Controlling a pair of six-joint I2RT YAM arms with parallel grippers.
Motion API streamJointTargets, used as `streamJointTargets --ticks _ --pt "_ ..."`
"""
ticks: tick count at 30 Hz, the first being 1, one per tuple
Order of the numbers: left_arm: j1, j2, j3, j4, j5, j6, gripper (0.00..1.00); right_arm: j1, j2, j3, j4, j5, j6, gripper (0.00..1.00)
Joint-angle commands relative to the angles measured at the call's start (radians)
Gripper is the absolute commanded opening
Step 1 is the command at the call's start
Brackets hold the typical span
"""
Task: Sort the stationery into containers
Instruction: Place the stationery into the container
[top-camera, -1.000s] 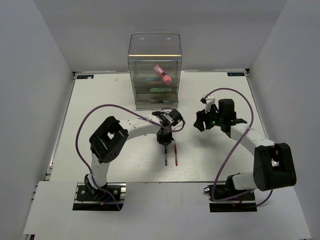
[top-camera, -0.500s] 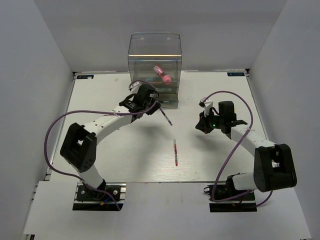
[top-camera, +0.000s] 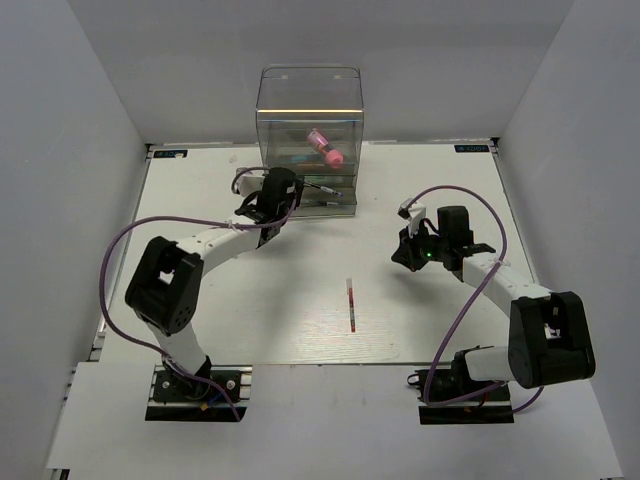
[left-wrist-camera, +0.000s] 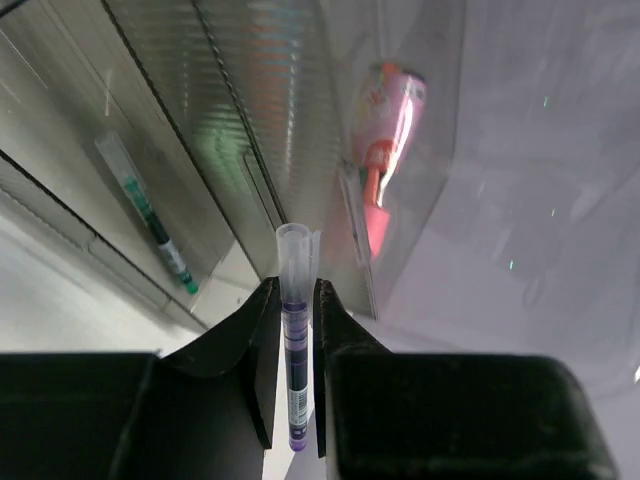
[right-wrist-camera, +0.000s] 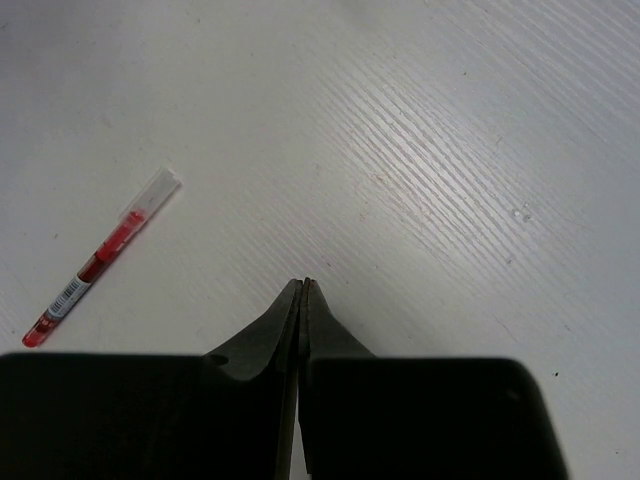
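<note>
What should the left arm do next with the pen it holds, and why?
Probably ease the left tool forward a little, into a drawer of the organiser. The purple pen is clamped in it, with its end close to the clear drawers, where a green pen already lies.

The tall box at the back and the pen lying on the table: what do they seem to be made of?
Tall box: probably clear, glossy plastic. The pink item inside shows through its walls, and the walls carry bright reflections.
Pen: likely a smooth, transparent plastic barrel. The red ink shows through it, and one end looks clear.
</note>
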Motion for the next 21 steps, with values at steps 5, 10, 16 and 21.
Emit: streamJointTargets --ticks 5,10,16,21 --pt "0.002 0.105 0.091 -0.041 -0.106 -0.191 0.00 -0.007 -0.027 -0.005 -0.010 -0.048 -0.014 0.02" --pt "0.002 0.162 0.126 -0.062 -0.142 -0.256 0.00 -0.003 -0.030 -0.008 -0.013 -0.052 -0.016 0.02" --pt "0.002 0.213 0.214 -0.160 -0.162 -0.302 0.00 -0.004 -0.035 -0.014 -0.022 -0.065 -0.017 0.06" --pt "0.002 0.245 0.257 -0.251 -0.162 -0.313 0.30 -0.003 -0.038 -0.005 -0.057 -0.134 -0.042 0.29"
